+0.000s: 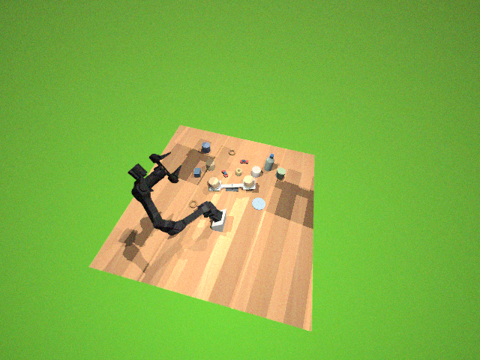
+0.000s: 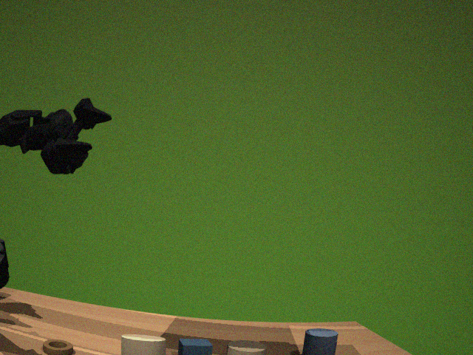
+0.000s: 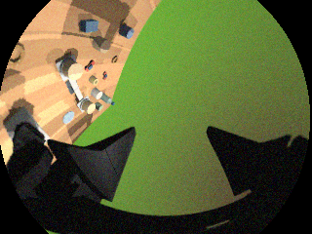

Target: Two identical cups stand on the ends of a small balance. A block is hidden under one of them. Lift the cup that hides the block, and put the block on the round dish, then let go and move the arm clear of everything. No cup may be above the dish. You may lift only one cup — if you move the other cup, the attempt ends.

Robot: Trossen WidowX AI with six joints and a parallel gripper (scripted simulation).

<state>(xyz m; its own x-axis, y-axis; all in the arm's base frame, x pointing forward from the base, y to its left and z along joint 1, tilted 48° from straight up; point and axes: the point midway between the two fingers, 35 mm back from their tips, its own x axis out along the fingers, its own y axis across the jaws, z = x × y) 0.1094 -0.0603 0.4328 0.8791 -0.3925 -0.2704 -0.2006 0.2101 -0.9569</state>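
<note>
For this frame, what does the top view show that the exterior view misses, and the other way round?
Only the top view shows the balance with its two tan cups, the round dish, the bottle and the arm's white base. Only the exterior view shows the gripper from the side, high above the table edge, and the nearest things cut off at its bottom border. Both show the gripper open and holding nothing, the dark blue cylinder, the blue block and a small ring.
</note>
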